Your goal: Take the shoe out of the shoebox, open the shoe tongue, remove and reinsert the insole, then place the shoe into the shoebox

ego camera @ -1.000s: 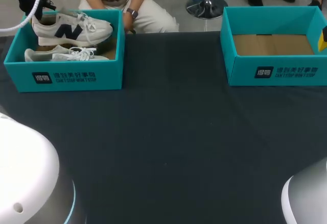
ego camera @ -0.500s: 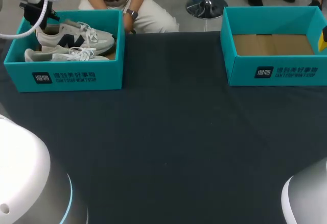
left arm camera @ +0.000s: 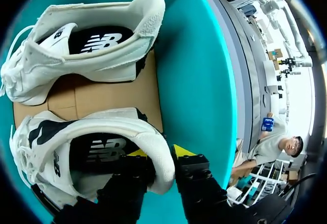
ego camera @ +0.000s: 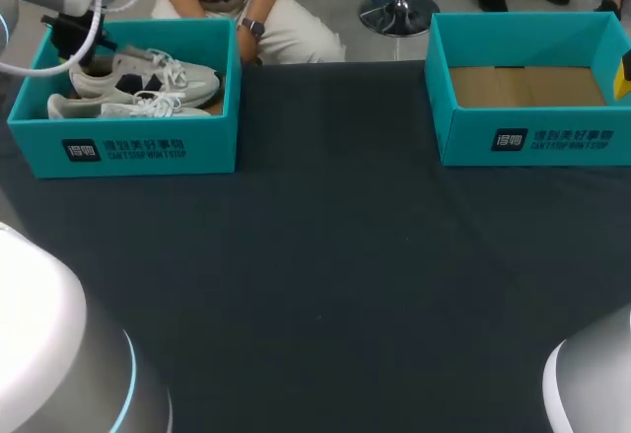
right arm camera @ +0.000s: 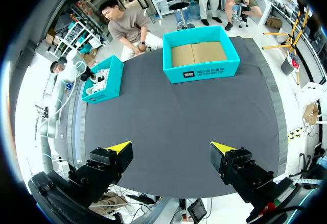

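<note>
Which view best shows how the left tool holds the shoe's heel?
Left wrist view: the left tool clamps the shoe's heel from inside and outside. The head view shows the shoe side-on in the box, grip unclear. The right wrist view shows it tiny and far off.

I see the left shoebox (ego camera: 128, 147) in teal, with a small dark label marked in white on its front wall and a brown cardboard floor. Inside it, the back shoe (ego camera: 148, 73) is off-white with a navy side mark and white laces. The front shoe (ego camera: 123, 108) is the same off-white. Their insoles (left arm camera: 99, 40) are black with white print. Right of that box, the second shoebox (ego camera: 532, 142) repeats the teal, the label and the brown floor. The table cloth (ego camera: 325, 275) under the left shoebox is charcoal. My left gripper (left arm camera: 158, 152) and right gripper (right arm camera: 170, 146) are black with yellow tips.
</note>
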You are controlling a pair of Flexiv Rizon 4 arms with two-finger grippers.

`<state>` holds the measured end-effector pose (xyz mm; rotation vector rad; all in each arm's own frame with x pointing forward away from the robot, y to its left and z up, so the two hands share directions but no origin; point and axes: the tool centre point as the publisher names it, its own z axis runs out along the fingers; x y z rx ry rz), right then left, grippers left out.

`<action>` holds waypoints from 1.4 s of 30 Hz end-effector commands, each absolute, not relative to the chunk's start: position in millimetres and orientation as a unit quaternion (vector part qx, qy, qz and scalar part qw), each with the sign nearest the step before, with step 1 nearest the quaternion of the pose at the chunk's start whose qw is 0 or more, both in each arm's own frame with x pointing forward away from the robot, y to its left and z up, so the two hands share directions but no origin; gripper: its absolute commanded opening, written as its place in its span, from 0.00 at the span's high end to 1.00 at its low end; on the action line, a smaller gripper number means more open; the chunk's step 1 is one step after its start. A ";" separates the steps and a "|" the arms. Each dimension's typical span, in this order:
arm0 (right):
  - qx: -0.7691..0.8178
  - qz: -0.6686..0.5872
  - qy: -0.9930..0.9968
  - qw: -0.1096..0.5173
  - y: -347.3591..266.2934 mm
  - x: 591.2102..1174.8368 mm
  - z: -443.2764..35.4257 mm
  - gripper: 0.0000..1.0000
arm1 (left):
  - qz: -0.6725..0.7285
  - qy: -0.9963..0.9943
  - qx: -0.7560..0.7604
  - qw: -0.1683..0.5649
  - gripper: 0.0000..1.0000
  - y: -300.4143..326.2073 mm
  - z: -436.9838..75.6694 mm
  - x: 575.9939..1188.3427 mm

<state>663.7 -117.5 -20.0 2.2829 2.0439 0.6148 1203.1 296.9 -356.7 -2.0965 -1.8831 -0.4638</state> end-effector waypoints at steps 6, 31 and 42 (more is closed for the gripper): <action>0.731 0.194 0.654 0.006 -117.0 666.1 -18.2 0.00 | -0.160 -0.654 -0.730 0.122 0.00 301.0 -337.7 1203.6; 0.731 0.194 0.654 0.006 -117.0 666.1 -18.2 0.00 | -0.095 -0.711 -0.696 0.027 0.00 295.4 -204.9 1141.1; 0.731 0.194 0.654 0.006 -117.0 666.1 -18.2 0.00 | -0.087 -0.723 -0.686 0.014 0.00 293.1 -187.5 1118.0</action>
